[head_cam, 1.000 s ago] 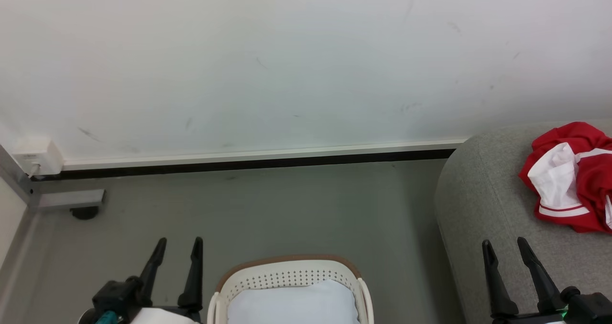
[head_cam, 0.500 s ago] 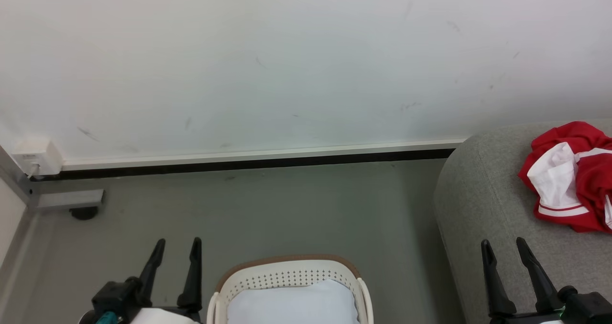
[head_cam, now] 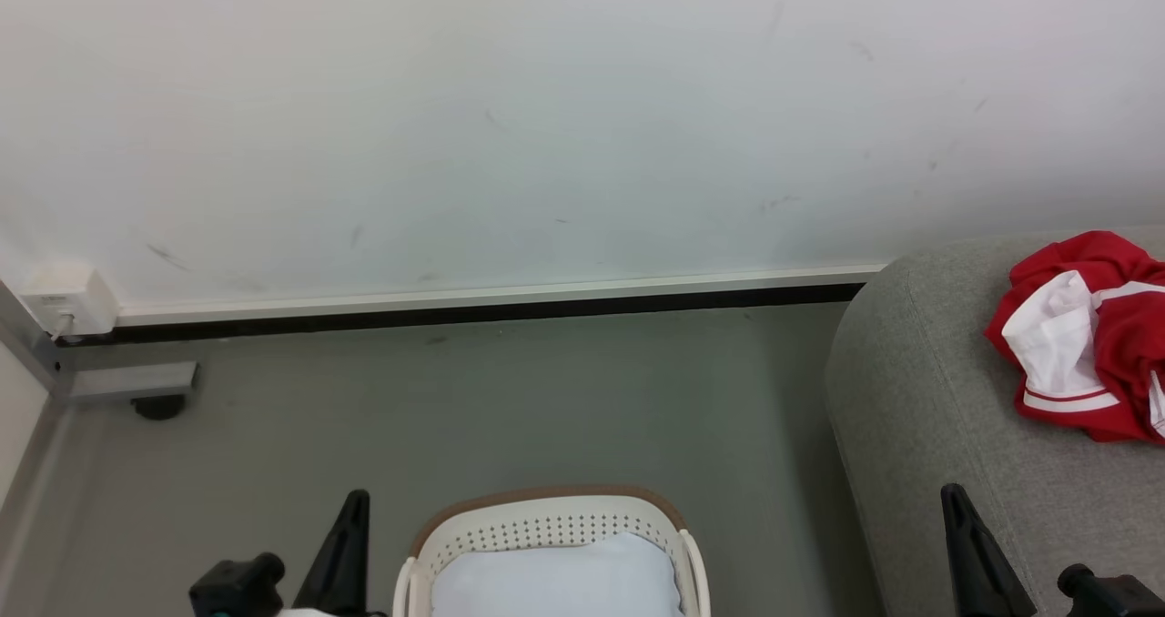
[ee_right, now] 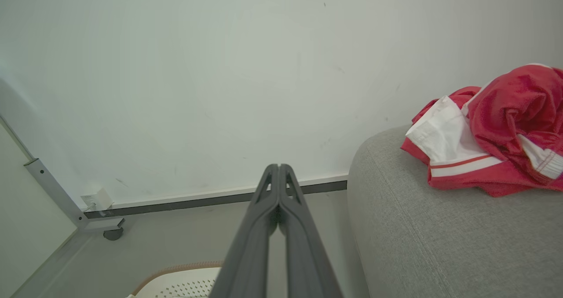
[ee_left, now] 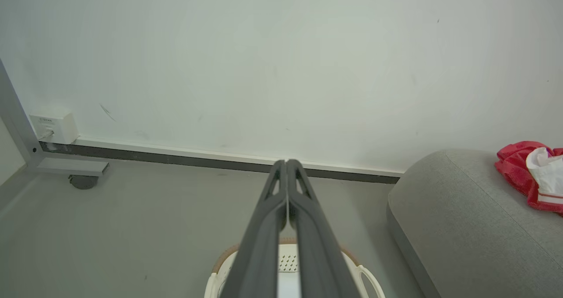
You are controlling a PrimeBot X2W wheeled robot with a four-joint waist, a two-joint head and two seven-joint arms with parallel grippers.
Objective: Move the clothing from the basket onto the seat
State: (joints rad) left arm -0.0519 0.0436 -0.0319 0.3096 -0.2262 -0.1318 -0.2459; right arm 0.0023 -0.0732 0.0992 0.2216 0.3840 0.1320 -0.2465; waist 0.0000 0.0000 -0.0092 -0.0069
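Observation:
The clothing (head_cam: 1083, 335), red with white panels and striped trim, lies bunched on the grey seat (head_cam: 928, 399) at the right; it shows too in the left wrist view (ee_left: 523, 170) and the right wrist view (ee_right: 506, 118). The cream basket (head_cam: 546, 499) with its brown rim stands on the floor at bottom centre, and a pale blue-white pad (head_cam: 555, 581) lies inside it. My left gripper (head_cam: 355, 500) hangs left of the basket, shut on nothing (ee_left: 286, 162). Over the seat's front edge, my right gripper (head_cam: 949, 491) is also shut and empty (ee_right: 278, 166).
A white wall with a dark baseboard (head_cam: 455, 312) runs behind the grey floor. At far left are a white socket box (head_cam: 68, 298) and a metal frame foot on a caster (head_cam: 159, 406). Open floor lies between basket and wall.
Both grippers have gone from open to shut, and both have dropped lower in the head view. The clothing, basket and seat have not moved.

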